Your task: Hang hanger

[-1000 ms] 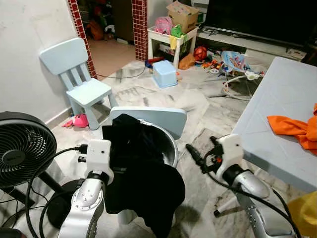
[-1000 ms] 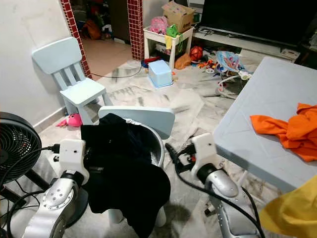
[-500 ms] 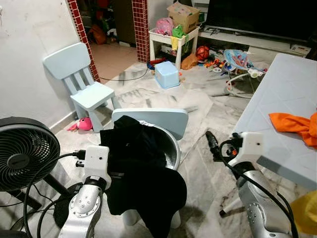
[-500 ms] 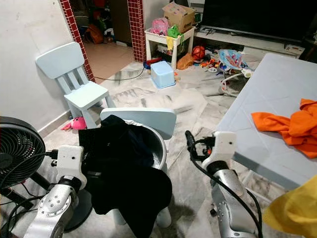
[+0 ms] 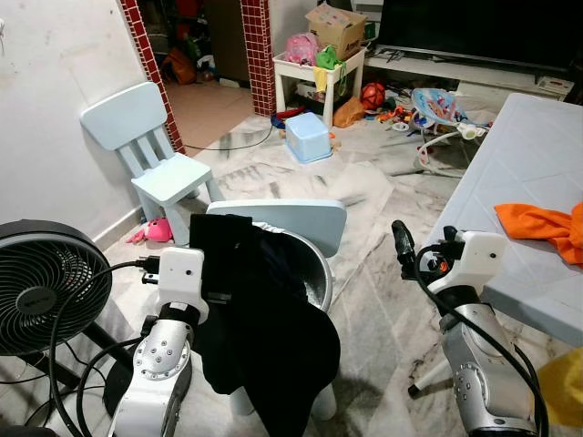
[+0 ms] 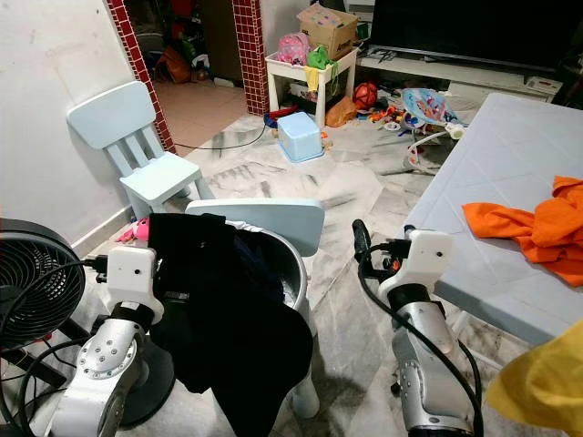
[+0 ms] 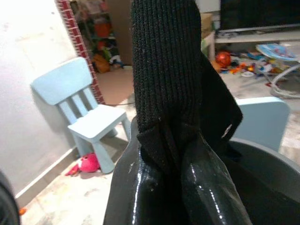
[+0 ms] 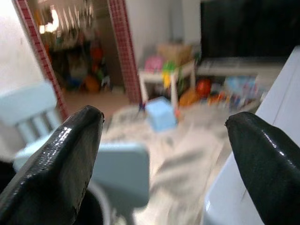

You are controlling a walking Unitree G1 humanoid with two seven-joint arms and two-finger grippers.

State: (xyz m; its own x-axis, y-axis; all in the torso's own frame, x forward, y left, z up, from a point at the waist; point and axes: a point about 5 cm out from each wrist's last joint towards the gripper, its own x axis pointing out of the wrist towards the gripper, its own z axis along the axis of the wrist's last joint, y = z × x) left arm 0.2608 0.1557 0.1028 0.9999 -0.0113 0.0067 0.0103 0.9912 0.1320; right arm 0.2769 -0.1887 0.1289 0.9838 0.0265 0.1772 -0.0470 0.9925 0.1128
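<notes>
A black knitted garment hangs over the rim of a grey basin, which sits on a small light-blue chair. My left gripper is shut on a fold of this garment, at its upper left side. The fingers press together with cloth bunched between them. Apart from the garment, my right gripper is open and holds nothing; it is raised beside the near corner of the light-blue table. Its black fingers point toward the far side of the room.
An orange cloth lies on the table and something yellow sits at the lower right. A black fan with cables stands at my left. A second blue chair is by the wall. Toys and a blue box litter the far floor.
My right gripper has risen and swung right, toward the table's corner. The left gripper has stayed shut on the black garment. The view itself has shifted a little.
</notes>
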